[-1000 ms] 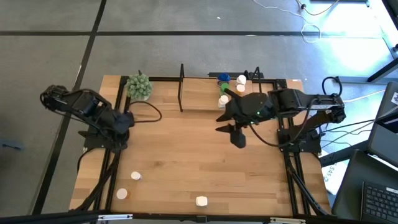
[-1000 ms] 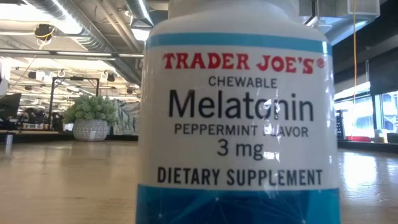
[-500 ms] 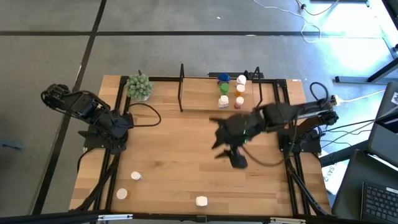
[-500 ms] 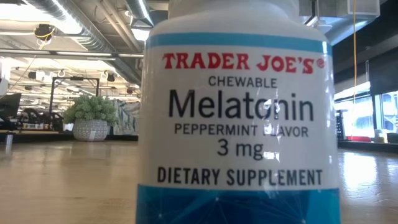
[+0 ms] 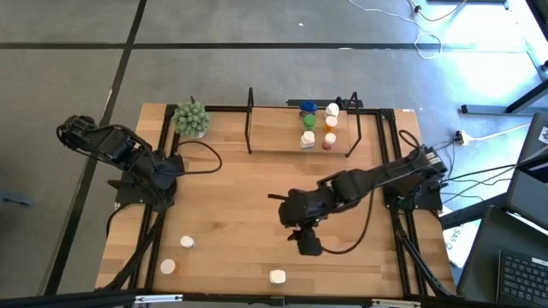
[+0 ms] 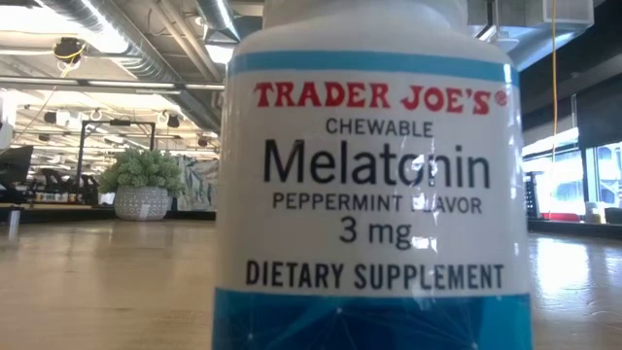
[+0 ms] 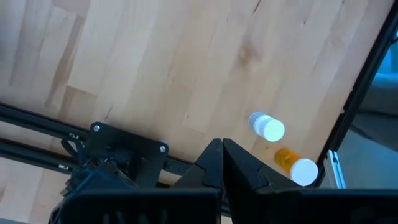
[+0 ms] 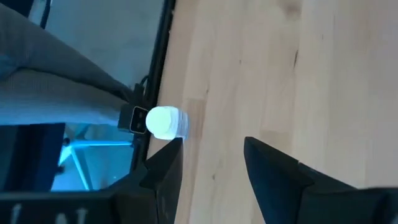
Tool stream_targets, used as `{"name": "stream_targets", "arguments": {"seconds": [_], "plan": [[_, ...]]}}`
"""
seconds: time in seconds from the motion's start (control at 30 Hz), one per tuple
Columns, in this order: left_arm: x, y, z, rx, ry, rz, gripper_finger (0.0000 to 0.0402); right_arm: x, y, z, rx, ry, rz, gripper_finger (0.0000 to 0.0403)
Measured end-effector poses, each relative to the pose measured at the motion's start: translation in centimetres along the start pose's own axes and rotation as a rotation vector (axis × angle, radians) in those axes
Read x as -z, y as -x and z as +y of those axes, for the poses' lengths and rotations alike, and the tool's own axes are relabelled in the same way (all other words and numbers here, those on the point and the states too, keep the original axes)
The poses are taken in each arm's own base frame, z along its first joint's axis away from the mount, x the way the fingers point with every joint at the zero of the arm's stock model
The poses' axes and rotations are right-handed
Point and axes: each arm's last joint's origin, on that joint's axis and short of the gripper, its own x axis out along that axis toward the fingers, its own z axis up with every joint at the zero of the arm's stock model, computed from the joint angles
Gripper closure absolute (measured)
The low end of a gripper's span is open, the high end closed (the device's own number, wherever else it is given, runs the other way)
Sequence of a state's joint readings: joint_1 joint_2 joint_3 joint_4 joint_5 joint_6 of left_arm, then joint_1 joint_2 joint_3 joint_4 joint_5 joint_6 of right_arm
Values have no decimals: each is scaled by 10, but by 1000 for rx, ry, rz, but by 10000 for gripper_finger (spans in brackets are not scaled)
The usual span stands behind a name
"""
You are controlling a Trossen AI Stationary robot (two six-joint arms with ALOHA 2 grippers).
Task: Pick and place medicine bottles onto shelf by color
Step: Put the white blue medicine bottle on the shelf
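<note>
Several medicine bottles (image 5: 318,125) stand in two rows on the shelf (image 5: 278,141), a light-wood board at the far edge. A white bottle (image 5: 277,276) stands at the table's near edge; it shows in the right wrist view (image 8: 165,122) and fills the low view (image 6: 374,185). My right gripper (image 5: 304,237) hangs open above the table's middle, short of that bottle, slanting down toward the near edge (image 8: 211,163). A white bottle (image 7: 267,127) and an orange one (image 7: 295,167) lie at the near left. My left gripper (image 7: 222,163) is shut over the left side.
A green plant ball (image 5: 192,119) stands at the far left corner, beside the shelf's black end frame (image 5: 250,120). Black rails (image 5: 402,248) run along both table sides. Bare wood lies between the right gripper and the near edge.
My right gripper has swung from just in front of the shelf toward the table's near edge and somewhat left, sinking and tipping down, closer to the white bottle at the near edge. Its fingers have stayed open.
</note>
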State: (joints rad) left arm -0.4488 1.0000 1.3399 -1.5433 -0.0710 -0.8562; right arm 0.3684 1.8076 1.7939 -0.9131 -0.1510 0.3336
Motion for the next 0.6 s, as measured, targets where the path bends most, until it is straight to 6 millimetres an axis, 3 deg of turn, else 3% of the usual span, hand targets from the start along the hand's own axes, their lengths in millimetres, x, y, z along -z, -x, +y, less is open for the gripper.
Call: {"name": "stream_targets", "arguments": {"seconds": [0.27, 0.5, 0.6], "plan": [[-1, 0, 0, -16, 25, -25, 402, 1, -15, -3, -48, 6, 62, 226], [-1, 0, 0, -19, -29, -27, 402, 1, -25, -3, -51, -113, 72, 173], [-1, 0, 0, -20, -66, -26, 401, 1, -39, 2, -37, -133, 70, 159]]}}
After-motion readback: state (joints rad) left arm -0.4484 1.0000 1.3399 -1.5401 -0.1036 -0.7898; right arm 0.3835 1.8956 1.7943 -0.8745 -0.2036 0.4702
